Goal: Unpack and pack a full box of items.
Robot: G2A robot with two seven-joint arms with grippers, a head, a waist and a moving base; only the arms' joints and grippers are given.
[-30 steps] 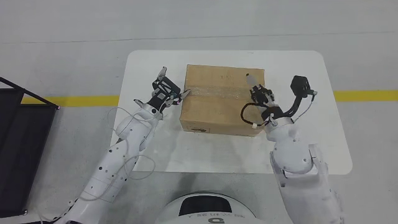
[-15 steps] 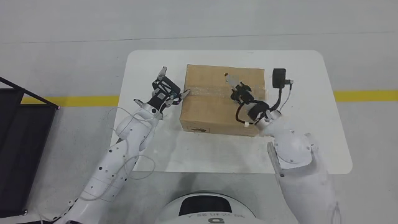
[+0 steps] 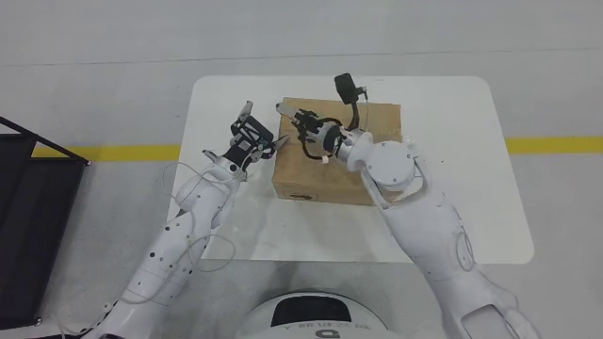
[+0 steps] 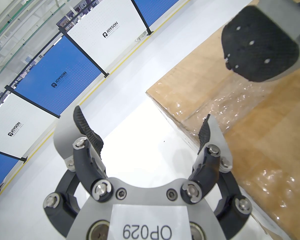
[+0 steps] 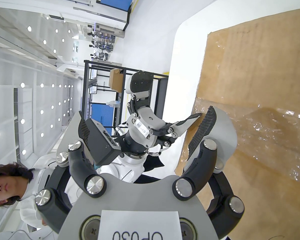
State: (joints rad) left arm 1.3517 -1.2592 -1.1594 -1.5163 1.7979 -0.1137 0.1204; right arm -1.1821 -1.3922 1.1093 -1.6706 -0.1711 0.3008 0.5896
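Note:
A closed cardboard box, sealed with clear tape along its top seam, sits mid-table. My left gripper is open at the box's left end, one finger against the taped corner. In its own wrist view the left gripper holds nothing. My right gripper stretches across the box top to that same left end and is open. In the right wrist view the right gripper has one pad on the tape at the box edge, facing the left gripper.
The white table has free surface right of and in front of the box. A black rack stands on the floor to the left. A person in white shows behind in the right wrist view.
My right gripper has swept across the box top from its right end to its left end. The left arm and the box have stayed put.

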